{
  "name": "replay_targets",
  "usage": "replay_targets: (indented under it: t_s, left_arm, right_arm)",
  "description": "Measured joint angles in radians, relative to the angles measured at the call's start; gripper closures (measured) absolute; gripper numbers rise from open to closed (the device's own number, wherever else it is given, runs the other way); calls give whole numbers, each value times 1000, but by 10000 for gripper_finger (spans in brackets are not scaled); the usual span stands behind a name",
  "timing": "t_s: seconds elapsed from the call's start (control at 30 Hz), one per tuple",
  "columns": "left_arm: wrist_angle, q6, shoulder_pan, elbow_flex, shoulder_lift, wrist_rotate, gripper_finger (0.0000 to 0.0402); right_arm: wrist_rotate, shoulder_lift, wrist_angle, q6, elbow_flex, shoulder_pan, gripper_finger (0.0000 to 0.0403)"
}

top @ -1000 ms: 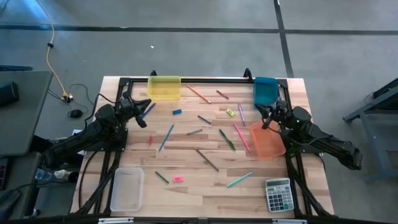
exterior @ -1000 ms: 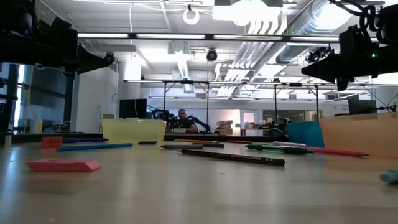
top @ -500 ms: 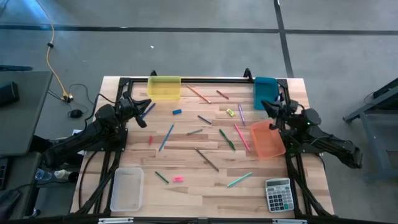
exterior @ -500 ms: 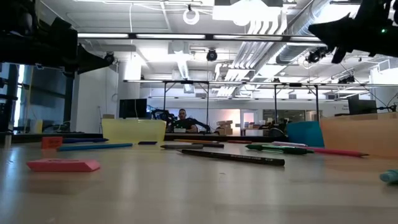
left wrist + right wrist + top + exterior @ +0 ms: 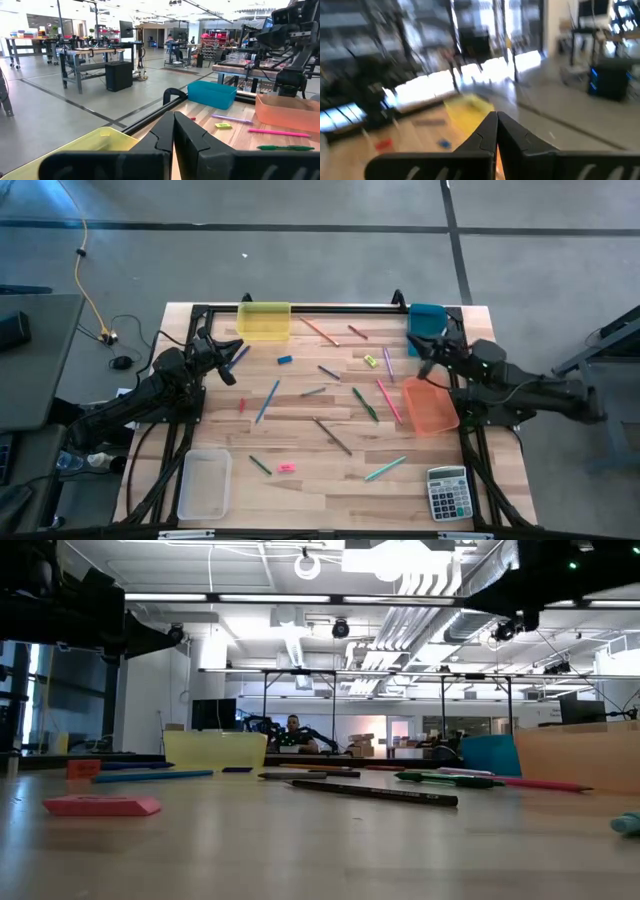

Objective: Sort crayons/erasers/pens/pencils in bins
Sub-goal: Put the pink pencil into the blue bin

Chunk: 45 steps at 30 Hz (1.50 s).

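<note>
Overhead, right gripper [image 5: 424,345] closed, empty — upper right, beside teal bin [image 5: 426,323]. Left gripper [image 5: 228,370] closed, upper left. Erasers loose mid-table: blue eraser [image 5: 285,360], pink eraser [image 5: 286,468].

Blurred yellow bin [image 5: 467,112] and perhaps two erasers [image 5: 384,144] beyond

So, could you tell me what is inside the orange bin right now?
Nothing shows inside the orange bin: only its bare bottom in the high view. No gripper covers it; the right gripper is over the teal bin.
</note>
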Motion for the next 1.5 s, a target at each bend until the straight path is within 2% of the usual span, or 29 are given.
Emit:
replay_targets:
  t_s: [0.2, 0.6, 0.77, 1.03, 1.3, 1.5]
  left_arm:
    - [0, 0, 0, 0, 0, 0, 401]
    - [0, 0, 0, 0, 0, 0, 401]
    - [0, 0, 0, 0, 0, 0, 401]
    - [0, 0, 0, 0, 0, 0, 401]
    - [0, 0, 0, 0, 0, 0, 401]
    - [0, 0, 0, 0, 0, 0, 401]
  right_arm:
    - [109, 246, -237, 89, 235, 59, 402]
    - [114, 594, -651, 488, 507, 173, 402]
    - [40, 728, -742, 663, 543, 233, 402]
    - [-37, 892, -782, 835, 541, 290, 402]
    - [-140, 1045, -806, 875, 540, 226, 402]
    - [-212, 1137, -806, 796, 544, 139, 397]
